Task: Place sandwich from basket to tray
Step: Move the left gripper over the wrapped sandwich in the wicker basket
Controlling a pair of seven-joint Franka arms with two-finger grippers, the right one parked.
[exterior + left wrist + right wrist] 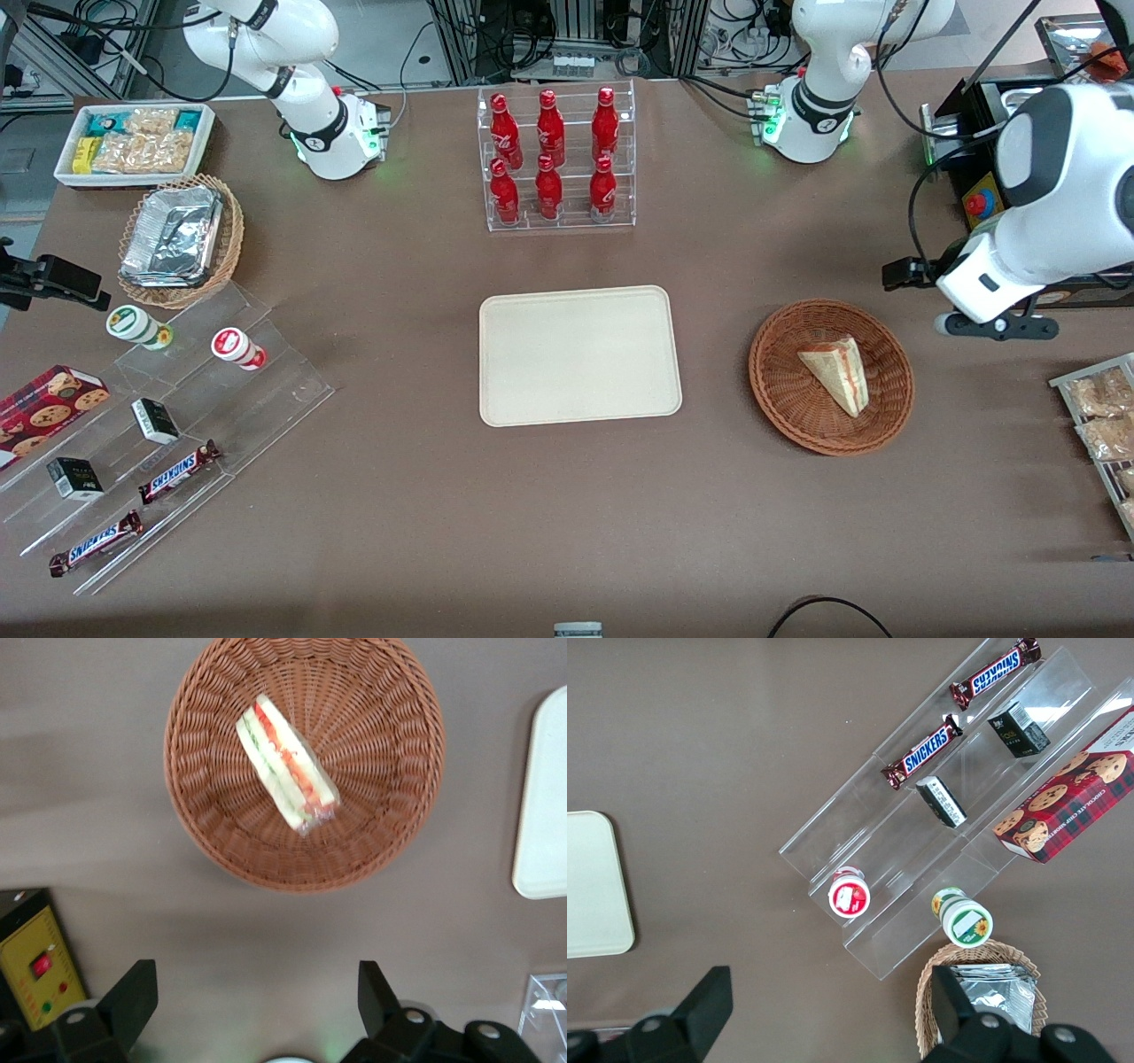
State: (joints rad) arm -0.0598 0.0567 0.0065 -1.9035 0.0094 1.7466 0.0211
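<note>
The sandwich (pixel 837 372) (pixel 285 762), a pale wedge with red and green filling along its cut side, lies in the round reddish-brown wicker basket (pixel 771 390) (pixel 204 842). The cream tray (pixel 580 354) (pixel 542 797) sits flat beside the basket, toward the parked arm's end, with nothing on it. My left gripper (pixel 997 326) (pixel 254 992) hovers above the table beside the basket, toward the working arm's end and slightly farther from the front camera. It is open wide, with only bare table between its fingers, and is apart from the basket.
A clear rack of red bottles (pixel 556 159) stands farther from the front camera than the tray. A black box with a red button (pixel 979 199) (pixel 35 966) and bagged snacks (pixel 1099 416) flank the gripper. Acrylic steps with candy bars (pixel 159 425) and a tan foil-tray basket (pixel 182 239) are at the parked arm's end.
</note>
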